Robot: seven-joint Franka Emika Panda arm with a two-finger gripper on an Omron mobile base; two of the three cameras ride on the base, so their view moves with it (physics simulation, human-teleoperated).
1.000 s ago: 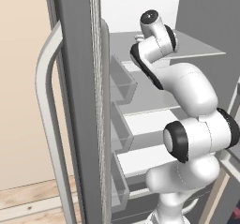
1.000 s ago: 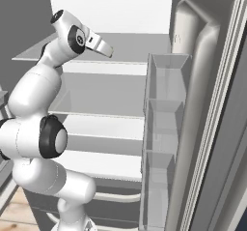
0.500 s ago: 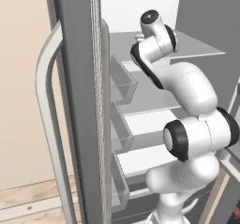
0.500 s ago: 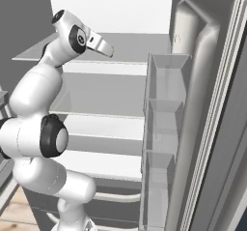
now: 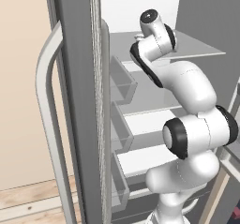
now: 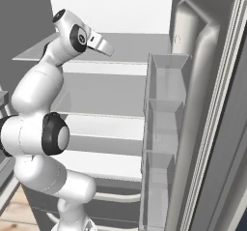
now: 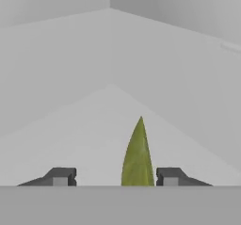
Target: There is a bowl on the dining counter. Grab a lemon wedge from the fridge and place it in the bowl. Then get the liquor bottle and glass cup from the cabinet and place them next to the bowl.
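We judge the lemon wedge point(image 7: 137, 158) light, soft and slippery, best pinched across its flanks; gripper point(image 7: 115, 177) jaws parted either side, its right finger nearly touching, not yet clenched.

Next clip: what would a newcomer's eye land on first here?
The white arm reaching into the open fridge, its doors swung wide to both sides. In the hand view, a yellow-green lemon wedge stands on the pale shelf between the gripper fingertips, nearer one tip; the jaws stand apart, not touching it.
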